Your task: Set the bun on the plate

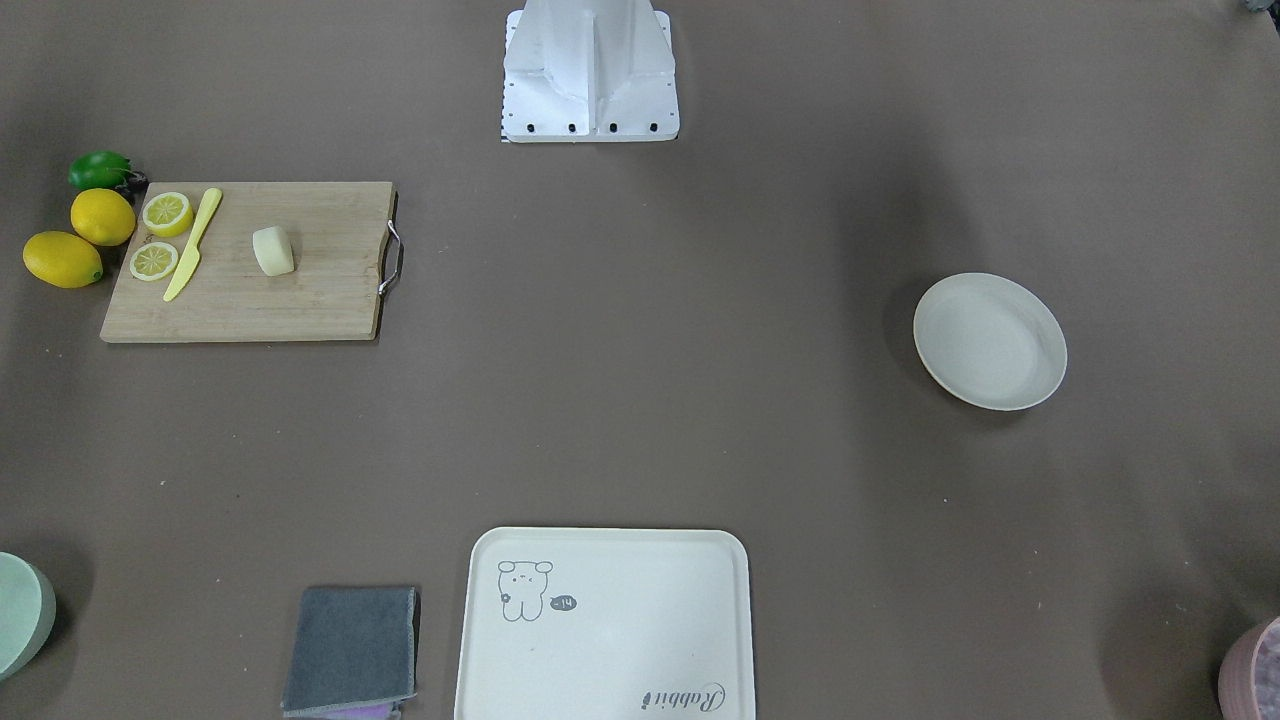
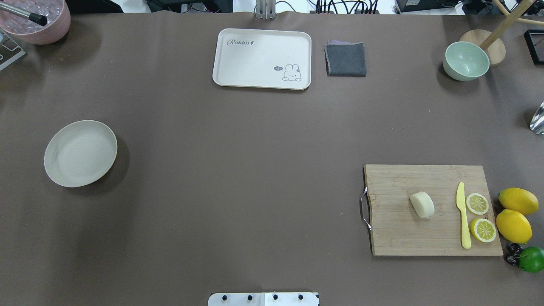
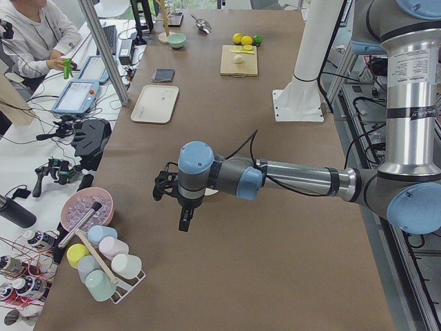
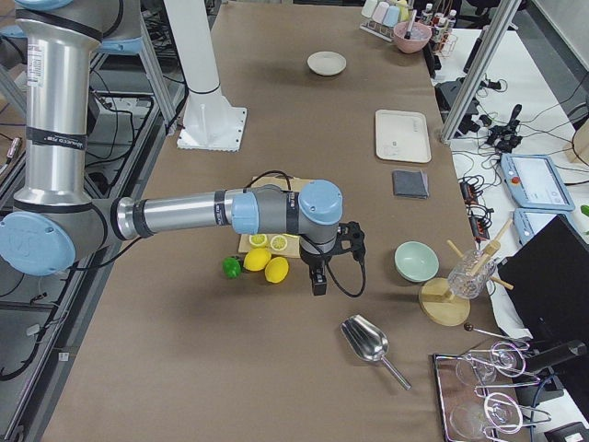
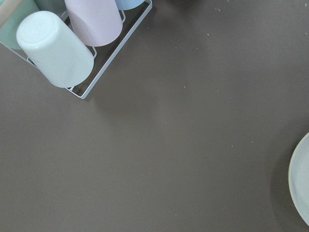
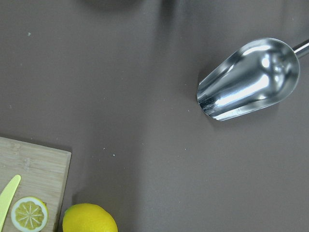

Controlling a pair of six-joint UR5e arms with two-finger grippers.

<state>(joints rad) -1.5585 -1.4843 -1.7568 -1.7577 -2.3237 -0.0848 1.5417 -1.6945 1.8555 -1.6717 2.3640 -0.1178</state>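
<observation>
Overhead and front-facing cameras look steeply down from opposite sides, both showing the plate (image 1: 990, 342).

Brown-covered table (image 2: 255, 170) beside a cluttered white workbench (image 3: 21, 148)

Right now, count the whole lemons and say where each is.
2. One lemon lies just past the board's right edge; the other sits beside it, nearer the robot, by the lime. None seems hidden.

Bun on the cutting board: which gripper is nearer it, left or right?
Right. The right gripper hangs just beyond the lemons beside the cutting board holding the bun; the left gripper hangs past the plate, at the opposite end.
</observation>
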